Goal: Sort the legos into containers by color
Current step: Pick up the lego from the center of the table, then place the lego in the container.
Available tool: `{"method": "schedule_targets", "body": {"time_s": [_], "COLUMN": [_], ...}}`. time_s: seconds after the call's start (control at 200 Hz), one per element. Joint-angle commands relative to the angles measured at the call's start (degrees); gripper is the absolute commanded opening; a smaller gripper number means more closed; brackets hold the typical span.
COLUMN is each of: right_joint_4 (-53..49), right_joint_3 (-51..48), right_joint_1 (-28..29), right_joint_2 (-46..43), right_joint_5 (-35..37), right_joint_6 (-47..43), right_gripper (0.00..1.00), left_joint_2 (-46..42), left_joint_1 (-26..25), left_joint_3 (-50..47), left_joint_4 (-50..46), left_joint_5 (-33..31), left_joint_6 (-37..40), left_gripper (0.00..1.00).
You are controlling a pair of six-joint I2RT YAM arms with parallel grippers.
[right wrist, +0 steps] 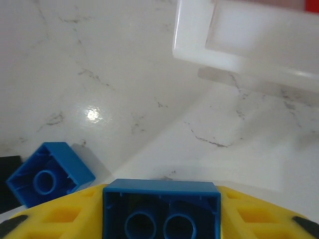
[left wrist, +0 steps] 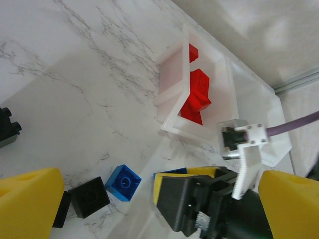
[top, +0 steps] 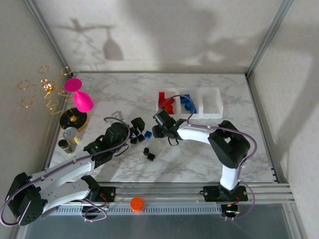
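Marble table (top: pixel 114 94), pale walls around.
Item: containers (top: pixel 218 102), far centre-right. Red legos (top: pixel 165 103) lie in the left bin, blue legos (top: pixel 187 103) in the middle one.
Item: my right gripper (top: pixel 157 130), near the bins, jaws clamped on a blue brick (right wrist: pixel 161 209).
Item: my left gripper (top: pixel 135 128), jaws spread wide and holding nothing, above a loose blue brick (left wrist: pixel 123 181) and a black brick (left wrist: pixel 89 196).

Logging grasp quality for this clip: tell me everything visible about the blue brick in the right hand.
The blue brick is glossy plastic, rectangular, its hollow underside toward the wrist camera, showing two round tubes. It sits level, clamped between the yellow pads of the right hand, seemingly clear of the marble table and apart from a loose blue brick.
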Motion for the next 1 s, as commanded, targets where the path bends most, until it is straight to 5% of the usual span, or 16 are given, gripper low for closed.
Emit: {"method": "schedule_targets", "body": {"time_s": [0.0, 0.385, 0.991], "right_joint_4": [-1.2, -2.9, -2.4], "right_joint_3": [-1.2, 2.2, 21.3], "right_joint_1": [-1.7, -15.0, -26.3], "right_joint_2": [-5.3, -10.5, 8.1], "right_joint_5": [-0.1, 1.1, 7.5], "right_joint_6": [0.5, -3.3, -7.3], "right_gripper": [0.44, 0.43, 0.46], "left_joint_2": [1.2, 7.4, 16.7], "left_joint_1": [0.0, -0.1, 0.0], "left_joint_3": [2.0, 5.8, 13.2], "left_joint_4": [0.9, 5.2, 9.5], "left_joint_5": [1.8, 5.0, 7.6], "left_joint_6": [0.4, 1.6, 3.9], "left_gripper": [0.99, 1.0, 0.99]}}
